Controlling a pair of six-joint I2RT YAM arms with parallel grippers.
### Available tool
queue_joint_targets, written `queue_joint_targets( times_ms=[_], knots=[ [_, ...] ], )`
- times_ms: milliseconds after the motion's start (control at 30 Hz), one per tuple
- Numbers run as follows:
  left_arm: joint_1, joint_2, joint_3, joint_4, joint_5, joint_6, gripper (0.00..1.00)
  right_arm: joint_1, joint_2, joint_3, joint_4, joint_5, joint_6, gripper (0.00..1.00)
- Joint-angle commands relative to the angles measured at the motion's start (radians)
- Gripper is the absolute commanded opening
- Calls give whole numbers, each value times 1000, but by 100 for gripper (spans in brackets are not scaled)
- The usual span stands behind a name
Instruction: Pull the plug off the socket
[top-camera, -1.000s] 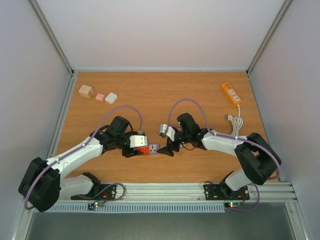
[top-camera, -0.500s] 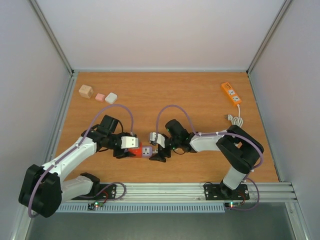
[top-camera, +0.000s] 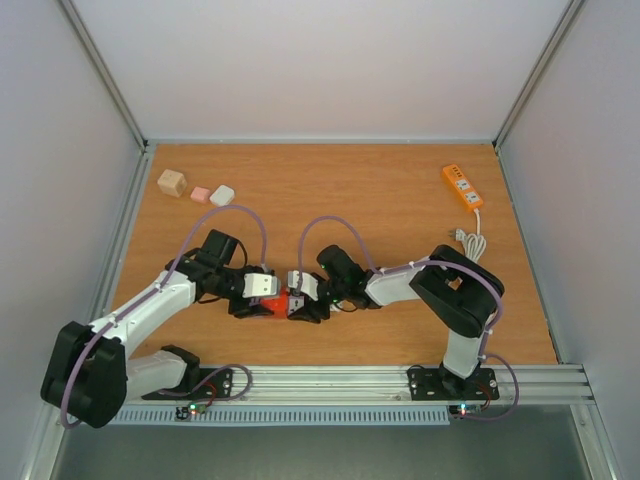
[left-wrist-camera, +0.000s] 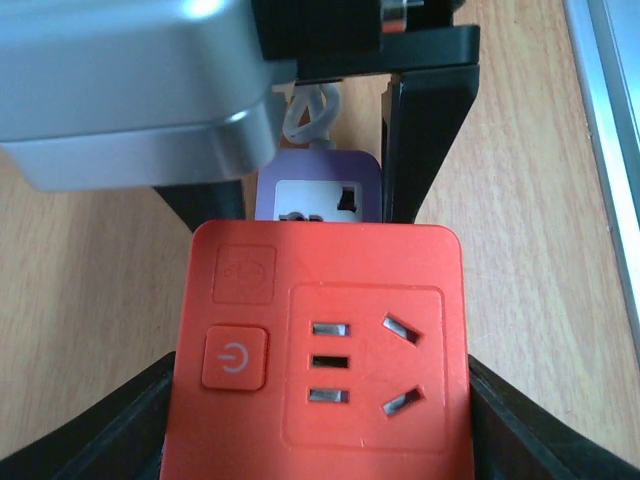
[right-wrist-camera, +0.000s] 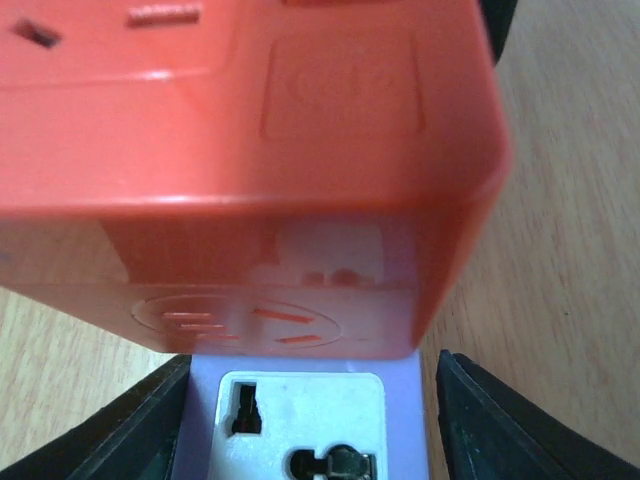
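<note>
wood table (top-camera: 400, 200), walls on three sides. left arm (top-camera: 150, 305) and right arm (top-camera: 450, 285) both fold inward and meet near the front middle. orange power strip (top-camera: 461, 187) lies at far right, white cord (top-camera: 468, 240) bunched just beside it, well apart from the arms. red socket (left-wrist-camera: 320, 340), a cube with a power button on top, is at front middle. left jaws are clamped on its two sides, black fingers (left-wrist-camera: 100, 430) pressed against it. purple plug (right-wrist-camera: 300, 420) is seated in the socket's side face, toward the right arm. right jaws straddle the plug, fingers (right-wrist-camera: 130, 420) tight beside it; cannot tell if they actually grip. far left, in a row: tan block (top-camera: 172, 182), pink block (top-camera: 200, 194), white block (top-camera: 222, 195).
</note>
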Motion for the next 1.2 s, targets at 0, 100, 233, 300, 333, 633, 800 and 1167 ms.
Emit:
queue_joint_targets(
  times_ms=[0,100,233,300,333,633,800,1167],
  knots=[
    [3,-23,-9,99,99,-19,33,9,26,11,61,19,4,60],
    [4,-32,-9,113,115,-47,32,11,33,9,66,32,7,50],
    [5,-38,0,110,126,-71,31,10,30,4,57,43,9,40],
    [5,-44,8,103,133,-74,30,11,32,3,48,43,5,35],
    [5,-48,13,97,136,-77,29,10,32,1,45,44,3,34],
    [8,-76,45,84,174,-99,27,7,35,-2,23,49,0,27],
    [7,-39,-5,118,114,-66,26,5,42,2,18,48,2,27],
    [7,-61,32,87,161,-93,25,0,53,10,2,49,3,24]
  ],
)
